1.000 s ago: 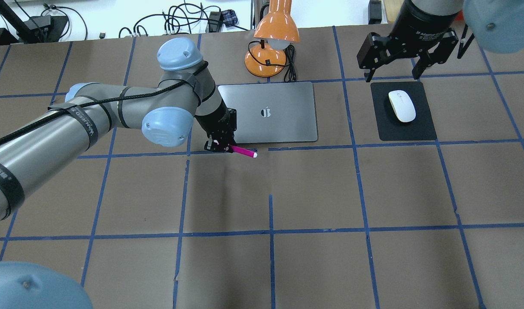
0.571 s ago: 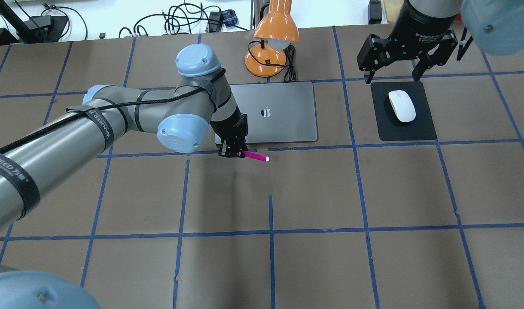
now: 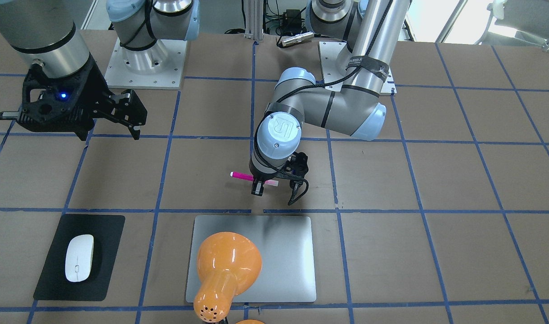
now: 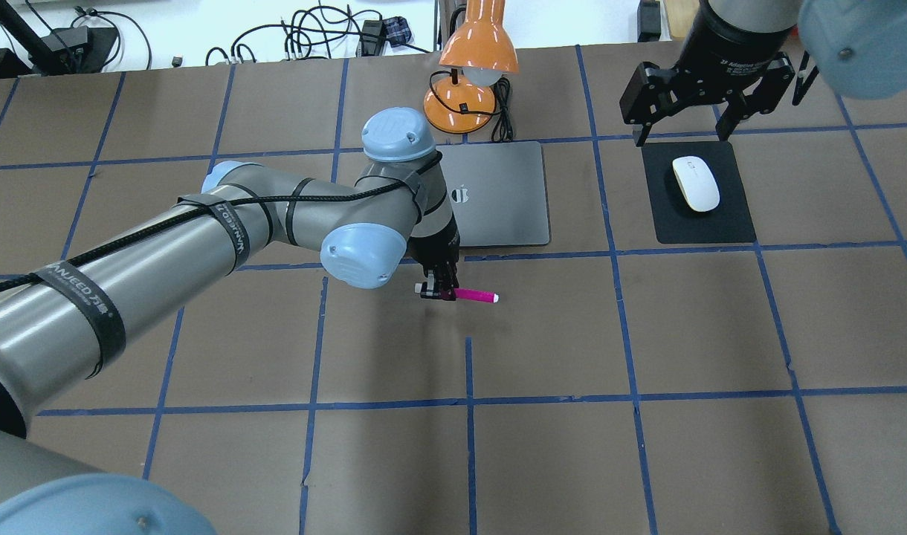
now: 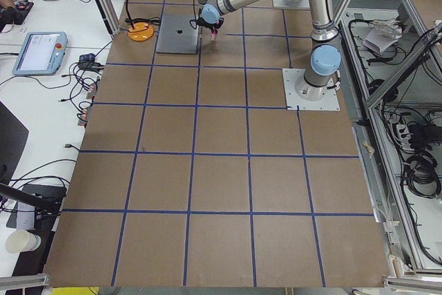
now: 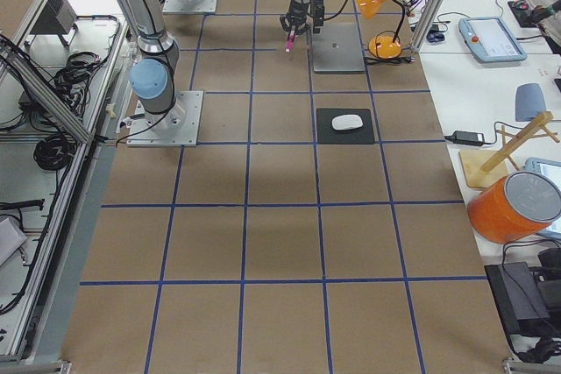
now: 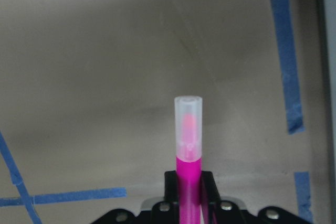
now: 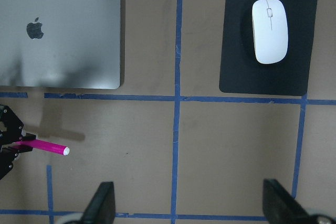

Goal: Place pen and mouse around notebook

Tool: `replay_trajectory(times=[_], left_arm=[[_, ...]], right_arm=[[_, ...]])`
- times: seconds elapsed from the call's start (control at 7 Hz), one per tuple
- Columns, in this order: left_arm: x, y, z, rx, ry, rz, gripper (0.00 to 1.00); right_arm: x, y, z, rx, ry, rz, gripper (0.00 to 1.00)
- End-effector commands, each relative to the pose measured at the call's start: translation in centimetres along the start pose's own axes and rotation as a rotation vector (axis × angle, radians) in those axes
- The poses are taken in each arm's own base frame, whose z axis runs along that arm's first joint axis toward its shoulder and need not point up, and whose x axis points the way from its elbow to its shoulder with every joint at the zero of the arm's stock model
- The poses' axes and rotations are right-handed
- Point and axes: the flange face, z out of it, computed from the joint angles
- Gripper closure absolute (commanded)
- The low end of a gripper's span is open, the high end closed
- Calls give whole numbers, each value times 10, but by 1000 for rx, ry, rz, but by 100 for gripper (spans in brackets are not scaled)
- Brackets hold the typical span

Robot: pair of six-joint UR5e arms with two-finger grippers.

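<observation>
The magenta pen [image 4: 474, 295] sticks out level from my left gripper [image 4: 442, 291], which is shut around its middle. It hangs just above the table, on the robot's side of the silver notebook [image 4: 505, 200]. The left wrist view shows the pen [image 7: 188, 135] pale cap forward. The white mouse [image 4: 696, 183] lies on a black mat [image 4: 728, 223] to the right of the notebook. My right gripper [image 4: 680, 132] hovers open beyond the mat's far edge, holding nothing. From high up, the right wrist view looks down on the mouse [image 8: 270, 31], the notebook [image 8: 68, 51] and the pen [image 8: 47, 147].
An orange desk lamp [image 4: 477, 44] stands behind the notebook, and in the front-facing view its shade [image 3: 225, 270] covers part of the notebook [image 3: 283, 252]. Cables lie along the table's far edge. Blue tape lines grid the brown tabletop.
My left arm has carried the pen rightward and toward the robot, from the notebook's front left corner to a spot below its front edge. The right gripper has barely moved.
</observation>
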Motion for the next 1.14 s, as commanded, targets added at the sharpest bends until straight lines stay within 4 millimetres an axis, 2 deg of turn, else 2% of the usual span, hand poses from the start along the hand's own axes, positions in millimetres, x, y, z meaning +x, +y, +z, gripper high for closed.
replay_trajectory(times=[0.0,0.29,0.57,1.0], left_arm=[[-5,5,5,6,-14,0,100],[-5,5,4,4,-19,-3,100],[0,4,12,2,-31,-2,83],[1,4,17,6,-40,9,29]], right_arm=[[0,0,0,0,0,-2,0],[0,0,0,0,0,-2,0],[0,-1,1,-2,0,-2,0],[0,1,4,-6,0,1,0]])
